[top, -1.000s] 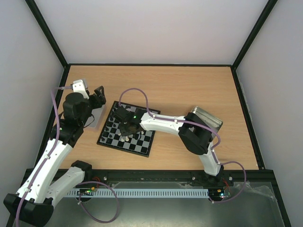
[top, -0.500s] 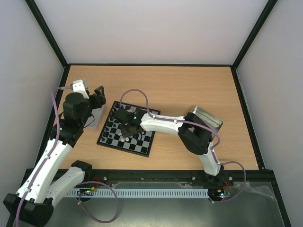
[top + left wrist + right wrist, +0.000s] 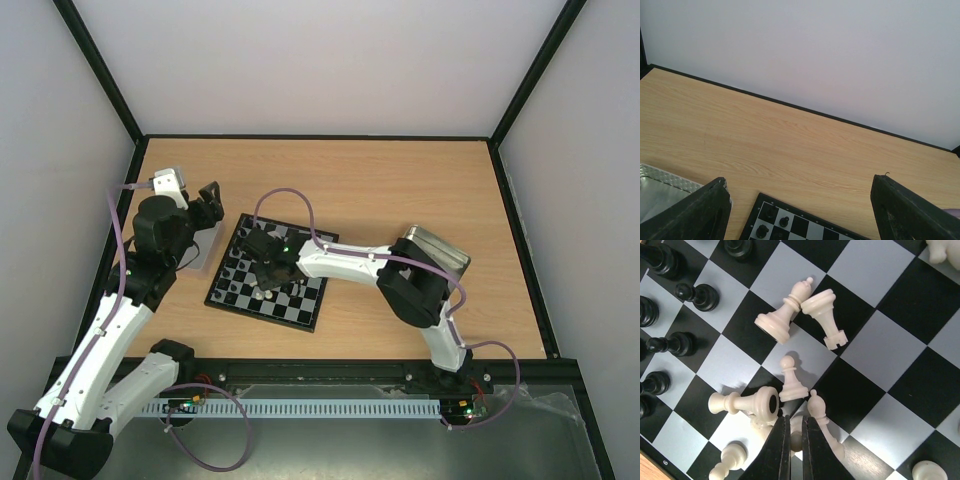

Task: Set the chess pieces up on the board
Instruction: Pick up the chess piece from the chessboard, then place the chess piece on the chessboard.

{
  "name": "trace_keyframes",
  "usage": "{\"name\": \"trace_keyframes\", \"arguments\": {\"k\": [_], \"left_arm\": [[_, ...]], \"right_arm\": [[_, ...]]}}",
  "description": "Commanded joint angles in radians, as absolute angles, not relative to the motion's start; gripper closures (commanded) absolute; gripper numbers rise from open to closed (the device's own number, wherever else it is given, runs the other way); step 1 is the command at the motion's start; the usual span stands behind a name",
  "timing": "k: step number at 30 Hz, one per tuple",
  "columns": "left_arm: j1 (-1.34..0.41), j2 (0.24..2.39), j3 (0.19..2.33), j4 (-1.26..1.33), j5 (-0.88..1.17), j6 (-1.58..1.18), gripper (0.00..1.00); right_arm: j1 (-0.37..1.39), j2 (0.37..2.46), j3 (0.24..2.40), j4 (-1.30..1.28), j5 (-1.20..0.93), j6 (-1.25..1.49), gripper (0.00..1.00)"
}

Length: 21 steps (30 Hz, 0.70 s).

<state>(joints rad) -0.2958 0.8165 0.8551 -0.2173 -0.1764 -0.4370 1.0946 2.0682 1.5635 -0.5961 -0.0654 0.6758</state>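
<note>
Right wrist cam: my right jaws pinch a small cream-white chess piece (image 3: pixel 796 436), I reckon to pull it from the toppled heap (image 3: pixel 790 320), while my left jaws sit idle, spread wide.

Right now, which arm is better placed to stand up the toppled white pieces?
Right. Its gripper pinches a cream piece among other fallen ones on the board; the left gripper hangs open beside the board.

Light: bright, even, from above.
Shadows: short, soft, beside the chess pieces (image 3: pixel 788 377); faint on the table (image 3: pixel 400 180).
Sharpness: all views crisp; slight sheen on black pieces.
</note>
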Motion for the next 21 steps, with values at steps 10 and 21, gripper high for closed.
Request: {"name": "trace_keyframes", "arguments": {"k": [10, 21], "left_arm": [[-0.289, 0.806, 0.848, -0.216, -0.184, -0.440, 0.22], [-0.290, 0.807, 0.848, -0.214, -0.179, -0.441, 0.22]], "right_arm": [[1.103, 1.881, 1.401, -0.504, 0.020, 0.757, 0.98], [1.104, 1.797, 1.238, -0.505, 0.027, 0.812, 0.98]]}}
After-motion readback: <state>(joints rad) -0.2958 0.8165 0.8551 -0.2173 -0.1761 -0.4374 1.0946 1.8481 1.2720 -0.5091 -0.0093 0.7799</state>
